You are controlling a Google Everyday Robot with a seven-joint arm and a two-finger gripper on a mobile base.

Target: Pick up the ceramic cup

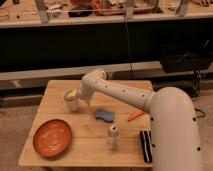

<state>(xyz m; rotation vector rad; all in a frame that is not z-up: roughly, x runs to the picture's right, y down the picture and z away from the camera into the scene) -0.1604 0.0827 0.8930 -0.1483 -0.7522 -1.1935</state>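
No brand, label or writing can be read on anything here.

The white arm (pixel 125 94) reaches from the robot's bulky body (pixel 175 132) at the right, across the far half of the wooden table (pixel 60 90), bending at a rounded joint and turning down toward the far left part of the tabletop. The gripper (pixel 77 96) sits at the end of that bend, right against the ceramic cup (pixel 71 101). The cup stands upright on the table, its wide rim facing up, and the fingers meet it at its right side near the rim; whether they are apart, together or clamped on the cup cannot be told, since the wrist covers them. What the cup holds cannot be made out.

Below and to the right of the fingers lies a blue sponge (pixel 105 115), flat on the wood. Further right, near the robot's body, is a small orange carrot-like piece (pixel 134 116). Well below the fingers, toward the near edge, stands a narrow pale shaker bottle (pixel 113 137), upright. A black bar-shaped object (pixel 145 146) lies at the near right corner. Below and left of the fingers rests an orange plate (pixel 52 137), with nothing visible on it.
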